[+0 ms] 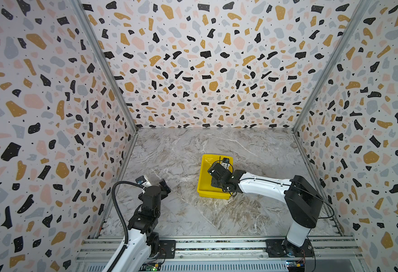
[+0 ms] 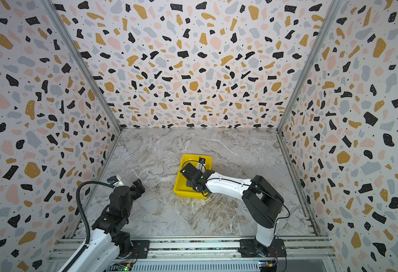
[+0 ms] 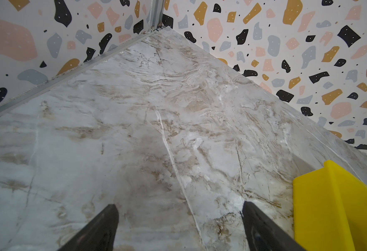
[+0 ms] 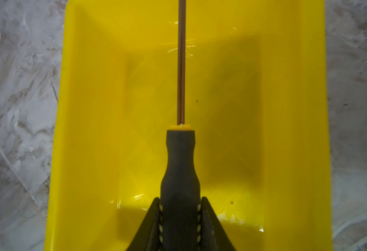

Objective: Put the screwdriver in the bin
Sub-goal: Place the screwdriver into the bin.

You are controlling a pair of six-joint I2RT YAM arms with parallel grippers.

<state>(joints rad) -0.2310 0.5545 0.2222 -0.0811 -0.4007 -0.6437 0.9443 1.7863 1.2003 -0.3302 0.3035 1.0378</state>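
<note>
Bin (image 1: 204, 181): lower centre of both top views.
Left gripper (image 3: 179, 204): spread, empty.
Right gripper (image 4: 180, 201): pinching the screwdriver (image 4: 180, 165) by its handle, over the bin.
Release: lower it level, tip inside the far rim, then open.

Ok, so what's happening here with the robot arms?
The right gripper is shut on the screwdriver by its black handle, holding it above the inside of the yellow bin, shaft pointing along its length. It hasn't released it yet. The left gripper is open and empty, off to the side over the marble table.
</note>
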